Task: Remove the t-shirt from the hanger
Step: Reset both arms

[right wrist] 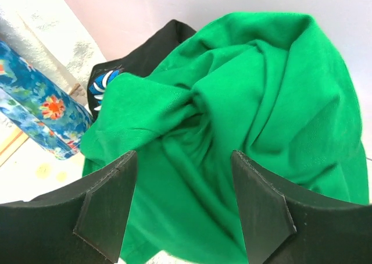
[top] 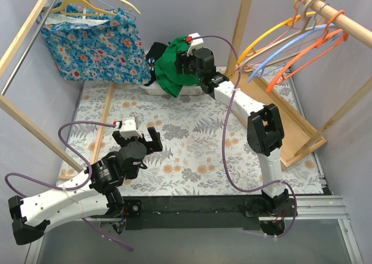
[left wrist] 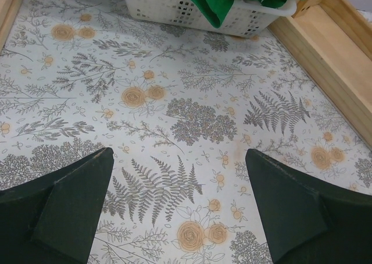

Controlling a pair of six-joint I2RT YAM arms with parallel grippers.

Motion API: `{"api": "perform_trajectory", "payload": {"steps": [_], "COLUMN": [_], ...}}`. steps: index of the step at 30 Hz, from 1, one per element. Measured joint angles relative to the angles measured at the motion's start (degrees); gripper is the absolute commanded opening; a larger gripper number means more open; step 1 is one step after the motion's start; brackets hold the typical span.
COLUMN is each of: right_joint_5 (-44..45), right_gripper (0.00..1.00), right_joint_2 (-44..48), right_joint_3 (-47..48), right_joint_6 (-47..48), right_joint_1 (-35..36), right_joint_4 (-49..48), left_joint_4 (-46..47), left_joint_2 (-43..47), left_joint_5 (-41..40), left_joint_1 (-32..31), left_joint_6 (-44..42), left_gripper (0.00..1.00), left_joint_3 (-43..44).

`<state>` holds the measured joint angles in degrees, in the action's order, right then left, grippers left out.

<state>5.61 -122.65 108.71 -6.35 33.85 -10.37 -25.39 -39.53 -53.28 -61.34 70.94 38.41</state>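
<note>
Green t-shirt [right wrist: 250,101] heaped in basket [left wrist: 157,2], right claw [right wrist: 183,171] parted over it, left claw [left wrist: 180,159] wide apart

The green shirt [top: 171,72] covers most of the basket [top: 152,90], hiding whatever lies under it. A black garment [right wrist: 145,52] shows only at one edge. From above, the right gripper [right wrist: 183,211] has its fingertips in view against the green shirt. The floral cloth [right wrist: 40,113] is cut off at the right wrist view's left edge.
</note>
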Motion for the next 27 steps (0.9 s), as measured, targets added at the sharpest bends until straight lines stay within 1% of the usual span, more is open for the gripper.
{"api": "perform_trajectory", "payload": {"steps": [7,12,14,17,22,27], "right_joint_5": [10.0,12.8,13.9,14.1,11.1,8.9], "right_gripper": [0.73,0.72,0.72,0.72,0.72,0.73], "right_joint_2": [4.0,6.2,8.5,14.4,26.6,38.9], "right_joint_3": [-7.0,-11.2,-14.8,-21.7,-33.2,-45.9], "right_joint_6": [0.3,0.8,1.2,2.0,2.1,1.5], "right_joint_1": [3.4,4.3,4.9,6.9,10.3,11.2], "right_joint_4": [-0.1,0.0,0.0,1.1,3.8,5.5], "left_joint_4": [-0.8,-1.6,-1.6,-1.7,-3.1,-3.9], "left_joint_2": [1.0,1.0,1.0,1.0,0.8,-1.5], "left_joint_5": [0.8,1.3,1.3,1.2,0.7,0.5], "left_joint_1": [0.0,0.0,0.0,0.0,0.0,0.0], "left_joint_6": [0.6,0.9,0.9,1.0,2.1,3.1], "left_gripper": [0.98,0.98,0.98,0.98,0.98,0.98], "left_joint_3": [0.2,0.7,0.8,0.9,1.0,2.2]}}
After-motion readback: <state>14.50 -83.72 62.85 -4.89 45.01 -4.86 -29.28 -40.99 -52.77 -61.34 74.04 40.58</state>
